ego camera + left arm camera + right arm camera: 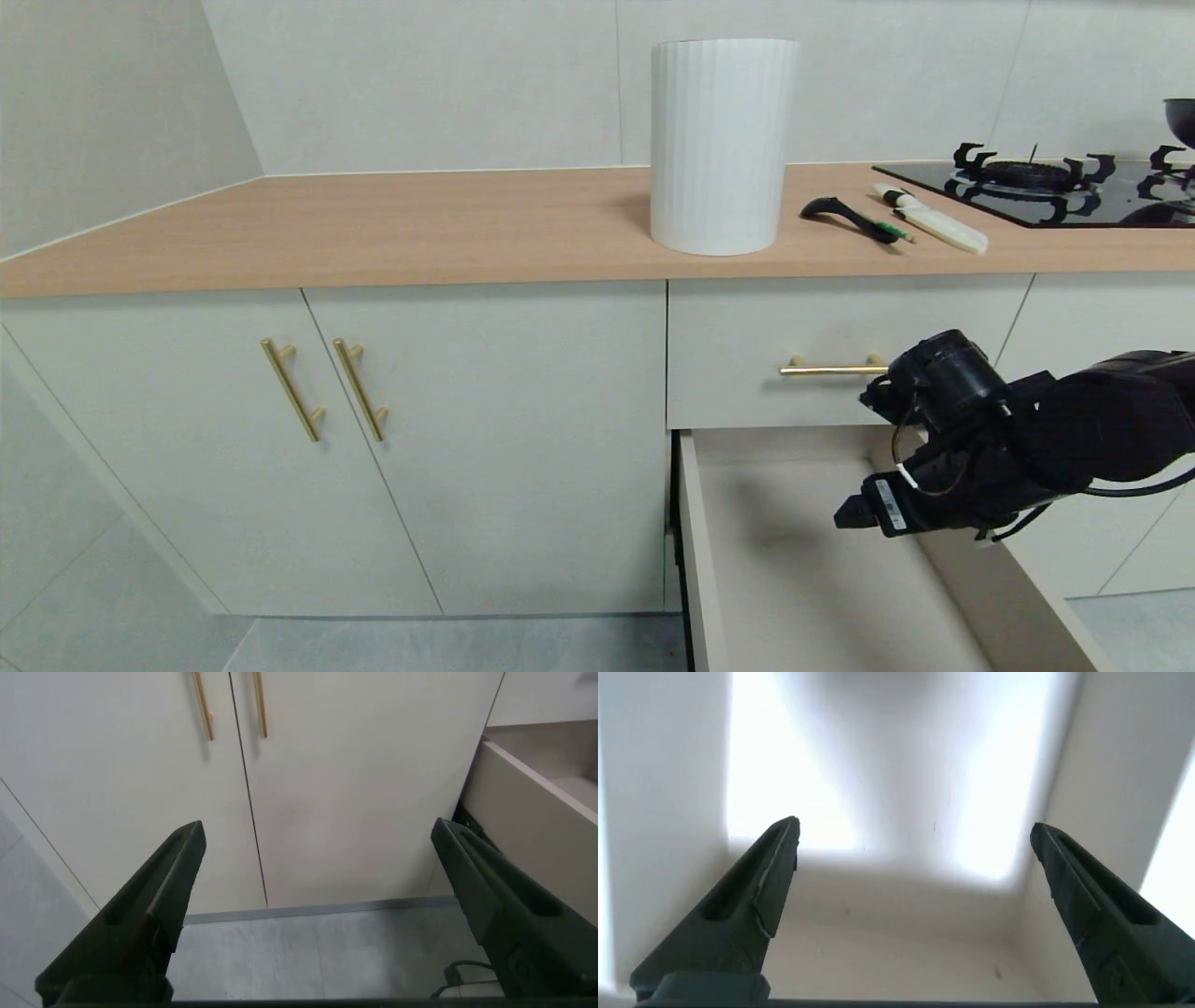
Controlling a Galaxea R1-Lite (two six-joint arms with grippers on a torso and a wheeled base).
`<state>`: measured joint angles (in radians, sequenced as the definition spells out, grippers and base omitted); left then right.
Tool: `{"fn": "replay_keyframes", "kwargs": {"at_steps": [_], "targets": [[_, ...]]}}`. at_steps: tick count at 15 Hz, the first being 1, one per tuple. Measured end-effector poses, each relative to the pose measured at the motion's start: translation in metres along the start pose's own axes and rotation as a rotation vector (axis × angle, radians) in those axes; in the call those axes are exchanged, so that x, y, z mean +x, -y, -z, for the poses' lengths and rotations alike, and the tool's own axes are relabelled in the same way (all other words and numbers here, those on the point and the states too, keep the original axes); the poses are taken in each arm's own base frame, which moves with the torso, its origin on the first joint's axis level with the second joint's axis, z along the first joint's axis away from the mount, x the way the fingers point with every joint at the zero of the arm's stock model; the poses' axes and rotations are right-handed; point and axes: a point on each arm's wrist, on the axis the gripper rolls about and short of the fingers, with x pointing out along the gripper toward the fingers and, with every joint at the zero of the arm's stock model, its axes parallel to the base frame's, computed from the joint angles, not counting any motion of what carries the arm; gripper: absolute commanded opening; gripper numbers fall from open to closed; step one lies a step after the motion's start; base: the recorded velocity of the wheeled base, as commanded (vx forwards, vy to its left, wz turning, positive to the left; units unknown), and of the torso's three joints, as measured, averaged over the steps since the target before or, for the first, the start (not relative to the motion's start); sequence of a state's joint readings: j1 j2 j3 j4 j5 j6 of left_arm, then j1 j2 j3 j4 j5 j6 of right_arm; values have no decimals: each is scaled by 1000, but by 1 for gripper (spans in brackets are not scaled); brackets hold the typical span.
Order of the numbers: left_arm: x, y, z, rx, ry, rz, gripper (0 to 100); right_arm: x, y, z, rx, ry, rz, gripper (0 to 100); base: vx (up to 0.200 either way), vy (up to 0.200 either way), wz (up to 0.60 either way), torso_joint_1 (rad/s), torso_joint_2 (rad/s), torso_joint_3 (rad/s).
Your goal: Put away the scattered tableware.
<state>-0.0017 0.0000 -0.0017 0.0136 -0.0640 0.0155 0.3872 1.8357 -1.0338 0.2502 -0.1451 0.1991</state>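
A black-handled peeler and a white-handled knife lie side by side on the wooden countertop, between a tall white ribbed container and the hob. Below them a drawer stands pulled out, and nothing shows inside it. My right gripper hangs over the drawer's right part, open and holding nothing; in the right wrist view the right gripper faces the drawer's pale inner wall. My left gripper is open and holds nothing, low in front of the cabinet doors.
A black gas hob sits at the countertop's far right. A shut drawer with a brass handle is just above the pulled-out one. Two cabinet doors with brass handles stand to the left. The pulled-out drawer's side lies beside the left gripper.
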Motion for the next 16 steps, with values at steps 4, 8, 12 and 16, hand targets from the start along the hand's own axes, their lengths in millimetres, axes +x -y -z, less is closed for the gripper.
{"fn": "replay_keyframes", "kwargs": {"at_steps": [4, 8, 12, 16], "targets": [[0, 0, 0, 0, 0, 0, 100, -20, 4, -7, 23, 97, -15, 100, 0, 0, 0, 0, 0, 0], [0, 0, 0, 0, 0, 0, 100, -39, 7, -7, 28, 158, -26, 100, 0, 0, 0, 18, -84, -51], [0, 0, 0, 0, 0, -1, 100, -54, 10, -4, 28, 199, -34, 100, 0, 0, 0, 102, -345, -282], [0, 0, 0, 0, 0, 0, 100, -60, 11, -3, 30, 215, -37, 100, 0, 0, 0, 162, -509, -292]]}}
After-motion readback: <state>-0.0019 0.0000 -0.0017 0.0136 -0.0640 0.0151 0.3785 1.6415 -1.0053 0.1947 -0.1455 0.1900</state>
